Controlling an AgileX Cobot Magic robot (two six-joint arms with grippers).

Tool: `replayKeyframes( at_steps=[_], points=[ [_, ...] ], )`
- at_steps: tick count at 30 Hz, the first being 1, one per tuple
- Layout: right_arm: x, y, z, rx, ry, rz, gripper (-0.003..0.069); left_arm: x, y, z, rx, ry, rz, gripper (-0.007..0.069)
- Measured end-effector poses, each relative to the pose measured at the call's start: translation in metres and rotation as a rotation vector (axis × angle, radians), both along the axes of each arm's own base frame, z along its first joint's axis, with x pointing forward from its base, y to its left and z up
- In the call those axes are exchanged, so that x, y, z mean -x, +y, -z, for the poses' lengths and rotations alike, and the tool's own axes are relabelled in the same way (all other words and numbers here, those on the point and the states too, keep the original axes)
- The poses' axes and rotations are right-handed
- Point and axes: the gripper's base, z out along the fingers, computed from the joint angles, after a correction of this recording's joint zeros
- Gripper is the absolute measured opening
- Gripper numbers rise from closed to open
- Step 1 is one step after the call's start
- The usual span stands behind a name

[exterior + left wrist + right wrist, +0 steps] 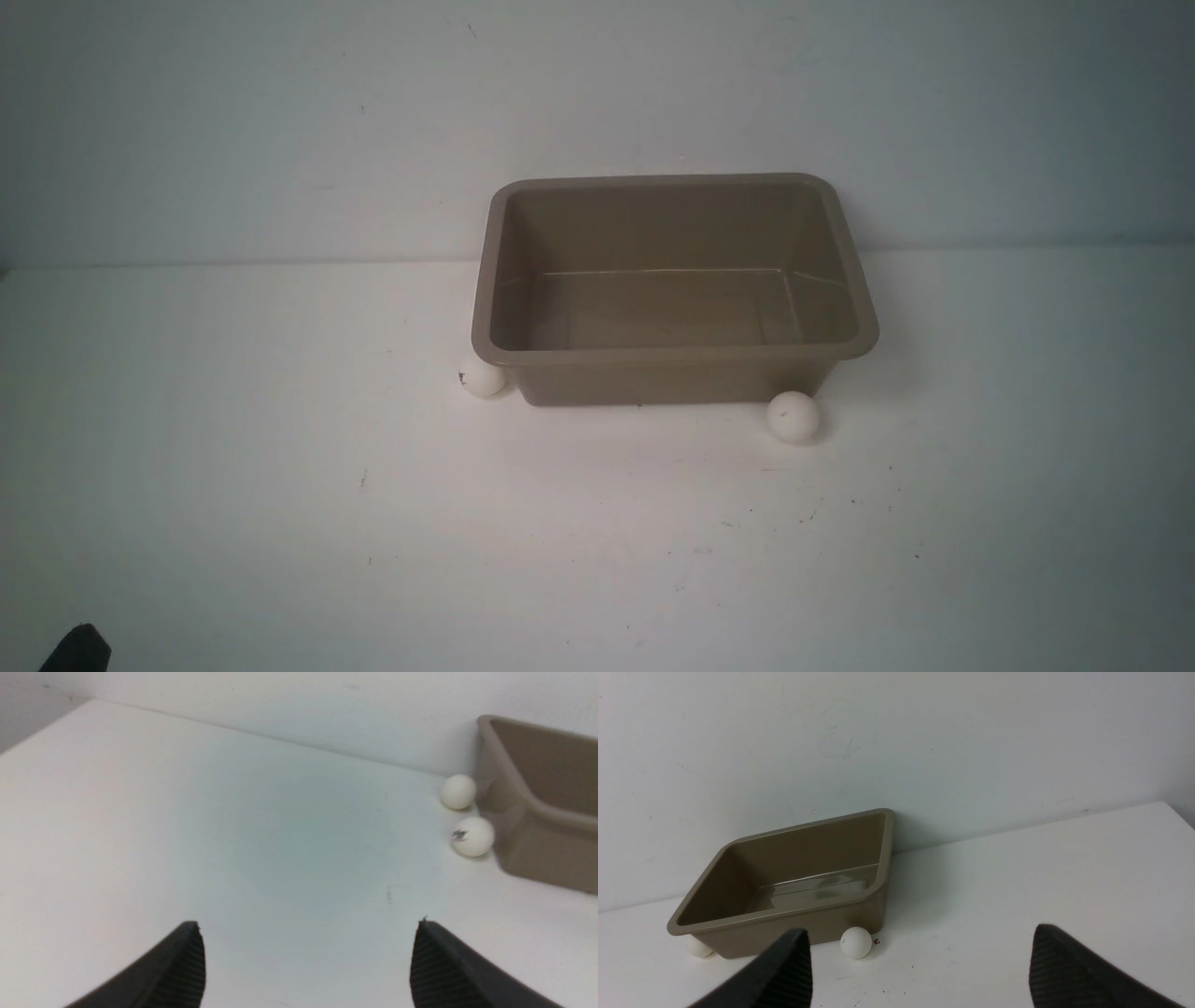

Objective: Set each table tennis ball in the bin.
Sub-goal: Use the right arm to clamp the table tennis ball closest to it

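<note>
1. The taupe bin (672, 378) stands upright at the back of the white desk (280, 485), close to the wall (280, 112).
2. One table tennis ball (793, 416) lies on the desk just in front of the bin's near right corner.
3. A logo-marked ball (472, 836) sits by the near left corner. A third ball (458, 792) rests just behind it, beside the bin's left side.
4. The left gripper (308, 961) and right gripper (920, 966) hover over the desk, jaws wide apart, holding nothing.
</note>
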Motion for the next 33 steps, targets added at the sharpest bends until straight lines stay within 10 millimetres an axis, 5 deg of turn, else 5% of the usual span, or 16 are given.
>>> replayKeyframes(
  at_steps=[16,33],
  points=[
    [0.000,0.000,0.000,-0.014,0.005,0.001,0.0564,-0.002,0.001,-0.014,0.237,-0.159,-0.046,0.0531],
    [0.002,0.020,-0.001,0.131,-0.030,-0.244,0.0564,0.012,-0.022,-0.061,0.058,-0.139,0.221,0.0531]
  ],
)
